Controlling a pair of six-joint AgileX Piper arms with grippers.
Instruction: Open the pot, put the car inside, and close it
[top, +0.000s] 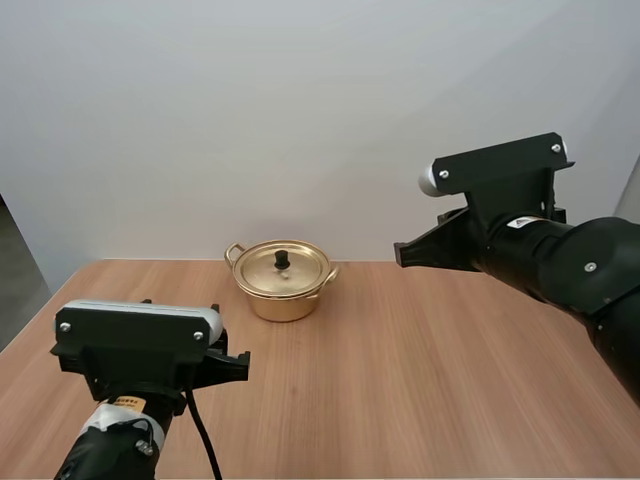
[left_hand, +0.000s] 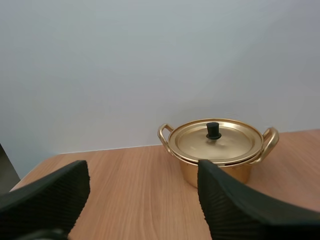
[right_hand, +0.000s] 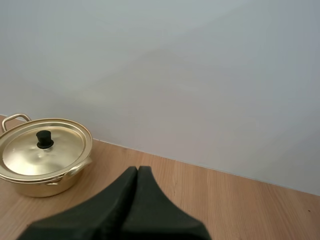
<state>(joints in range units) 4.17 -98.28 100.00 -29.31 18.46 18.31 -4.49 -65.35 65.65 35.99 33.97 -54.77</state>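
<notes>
A small golden pot (top: 282, 292) with two side handles stands toward the back of the wooden table, its lid (top: 281, 268) on and a black knob (top: 282, 259) on top. My left gripper (left_hand: 142, 171) is open, low over the table's near left part, and faces the pot (left_hand: 216, 165) from a distance with nothing between its fingers. My right gripper (right_hand: 137, 172) is shut on nothing, its fingers forming one dark wedge. It hangs raised to the right of the pot (right_hand: 44, 160) and well apart from it.
The wooden table (top: 420, 380) stretches wide around the pot, with a plain white wall behind it. The table's left edge drops off beside my left arm (top: 135, 350).
</notes>
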